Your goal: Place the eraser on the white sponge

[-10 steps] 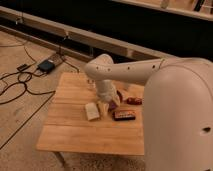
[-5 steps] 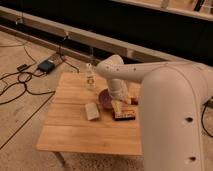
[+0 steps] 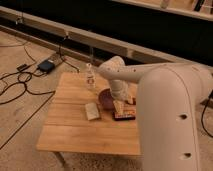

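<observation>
Near-black flat rectangular eraser with an orange-red band (image 3: 124, 116) is lying on the light wooden slatted table (image 3: 75, 135), toward its right side. It is not yet on the small cream-white rectangular sponge (image 3: 91, 111), which is sitting to its left, near but apart. The white robot arm (image 3: 165, 100) is reaching in from the right and the gripper (image 3: 119, 106) is pointing down just above the eraser's left end, right beside the round purple bowl (image 3: 105, 97). The gripper is partly spread, but I cannot tell whether it is touching the eraser.

Step in hand, as I judge it, is closing in on the eraser for the grasp. To do it well:
- centre over the block, not its left end
- go low, since the eraser is flat and thin
- grip across the short side
- avoid the bowl rim on the way down

The carry is short and leftward. Lift enough to clear the bowl edge, then set the eraser flat on the middle of the sponge, which looks soft, so release gently. The clear plastic bottle (image 3: 90, 77) and small red elongated item (image 3: 131, 100) are sitting behind, out of the path.
</observation>
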Controlling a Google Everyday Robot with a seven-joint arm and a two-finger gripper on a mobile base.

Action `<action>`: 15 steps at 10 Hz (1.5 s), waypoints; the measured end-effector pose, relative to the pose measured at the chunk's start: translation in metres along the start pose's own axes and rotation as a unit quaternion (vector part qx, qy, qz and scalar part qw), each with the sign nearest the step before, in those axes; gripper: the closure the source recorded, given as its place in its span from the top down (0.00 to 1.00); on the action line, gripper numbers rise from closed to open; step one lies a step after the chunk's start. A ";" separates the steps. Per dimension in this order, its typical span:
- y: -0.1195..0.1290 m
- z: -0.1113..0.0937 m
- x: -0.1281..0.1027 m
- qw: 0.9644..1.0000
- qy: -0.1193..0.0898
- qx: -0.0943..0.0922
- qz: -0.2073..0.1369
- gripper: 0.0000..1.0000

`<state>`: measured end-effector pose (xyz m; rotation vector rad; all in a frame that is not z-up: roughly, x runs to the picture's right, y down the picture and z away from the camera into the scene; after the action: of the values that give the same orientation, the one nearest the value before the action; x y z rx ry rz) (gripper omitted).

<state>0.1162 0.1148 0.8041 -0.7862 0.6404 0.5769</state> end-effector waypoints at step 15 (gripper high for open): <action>0.024 0.064 -0.007 0.996 -0.013 0.068 -0.049 0.65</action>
<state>0.1149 0.1773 0.8329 -0.6768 0.6072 0.4486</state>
